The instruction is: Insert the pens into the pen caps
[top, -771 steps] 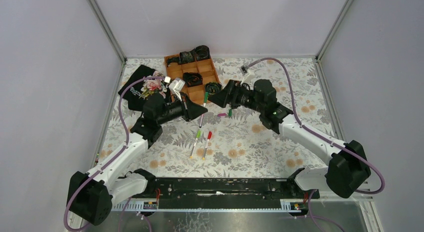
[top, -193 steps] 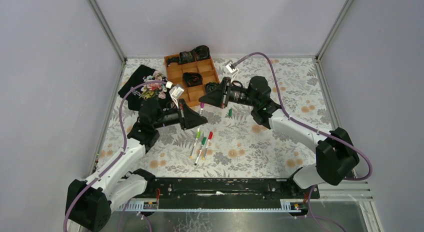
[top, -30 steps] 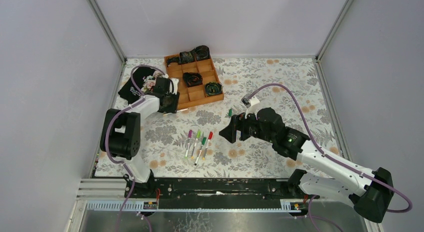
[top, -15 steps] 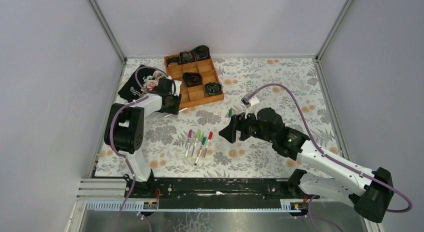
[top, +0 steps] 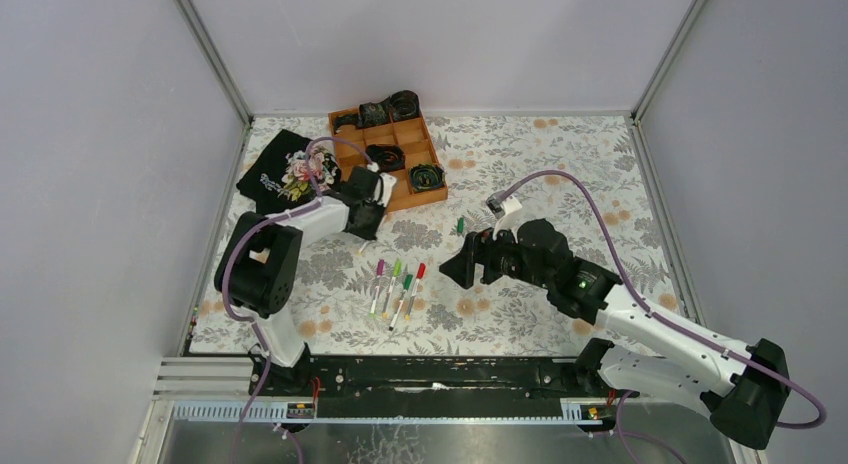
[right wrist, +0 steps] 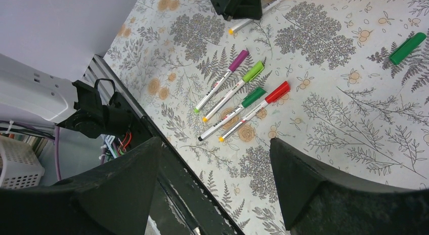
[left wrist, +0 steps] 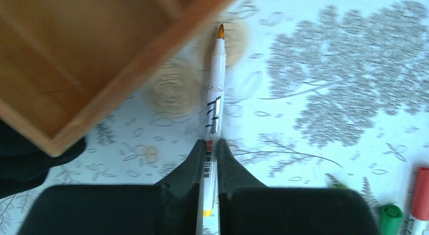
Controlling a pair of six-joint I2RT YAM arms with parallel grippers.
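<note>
The left arm is extended low over the table [top: 600,164] toward the near edge of the wooden tray [left wrist: 131,83]. Its pincer [left wrist: 209,148] is clamped on a white pen [left wrist: 216,78], whose orange tip is pointed away from the fingers, just beside the tray's corner. The right arm is extended from the near right corner, its pincer [top: 460,268] held wide apart over the middle of the table with nothing gripped. Four capped pens [right wrist: 253,97] are laid side by side between the arms, toward the near edge. A loose dark green cap [right wrist: 408,47] is set apart from them. A black printed cloth [top: 280,174] is spread by the left edge.
</note>
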